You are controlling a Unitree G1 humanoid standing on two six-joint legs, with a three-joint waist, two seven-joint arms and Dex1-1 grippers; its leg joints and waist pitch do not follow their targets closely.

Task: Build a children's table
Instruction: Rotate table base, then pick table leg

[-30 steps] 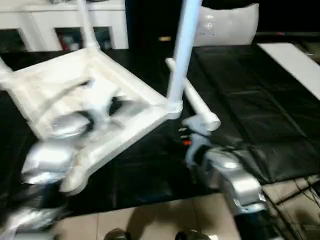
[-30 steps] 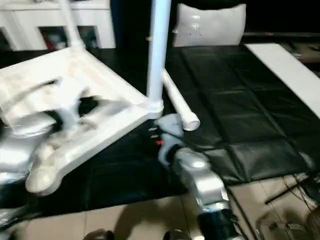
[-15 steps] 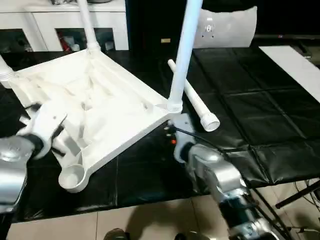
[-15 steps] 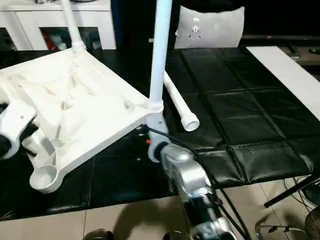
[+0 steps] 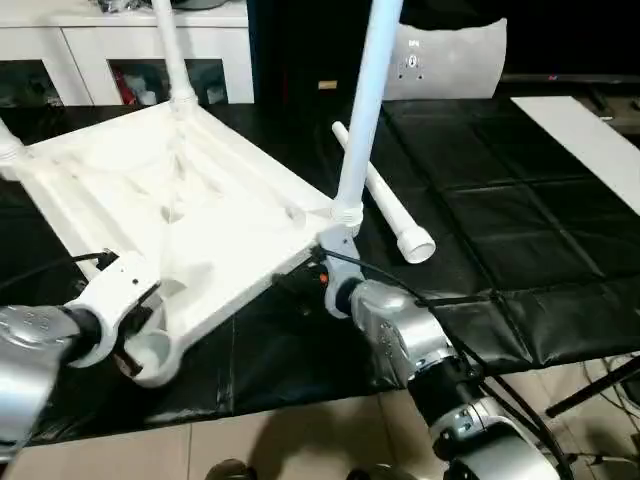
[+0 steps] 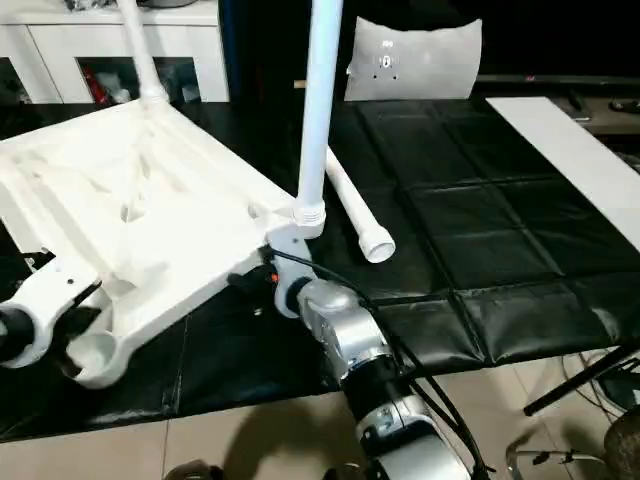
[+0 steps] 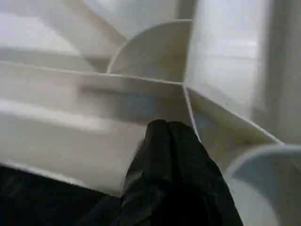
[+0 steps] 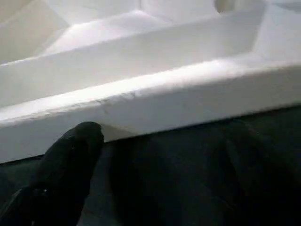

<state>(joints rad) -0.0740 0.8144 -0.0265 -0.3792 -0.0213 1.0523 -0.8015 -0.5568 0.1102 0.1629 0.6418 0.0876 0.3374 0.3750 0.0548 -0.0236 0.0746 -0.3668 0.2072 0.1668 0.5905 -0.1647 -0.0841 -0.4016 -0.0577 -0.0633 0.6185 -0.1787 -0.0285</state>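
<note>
1. I see the children's table (image 5: 170, 215) upside down in the left half of the frame, its ribbed underside facing up, lying tilted on a black mat (image 5: 500, 220).
2. Three legs stand in corner sockets: one tall leg (image 5: 365, 100) rises at centre, another leg (image 5: 172, 50) stands at the upper left, and the base of a third shows at the far left edge.
3. A loose leg (image 5: 385, 205) lies flat on the mat just right of the tall leg, its wide end toward the lower right.
4. The empty corner socket (image 5: 152, 352) sits at the lower left, just beside my left arm.
5. My left gripper (image 7: 164, 129) has its fingers pressed together with nothing between them, tips against a rib of the underside next to that empty socket.
6. My right gripper (image 8: 155, 141) is spread wide, holding nothing, in front of the table's near rim below the tall leg; one black finger (image 8: 70, 155) shows dark against the white edge.
7. A white cabinet (image 5: 120, 50) stands at the upper left, and a flat white board (image 5: 590, 130) lies at the right.
</note>
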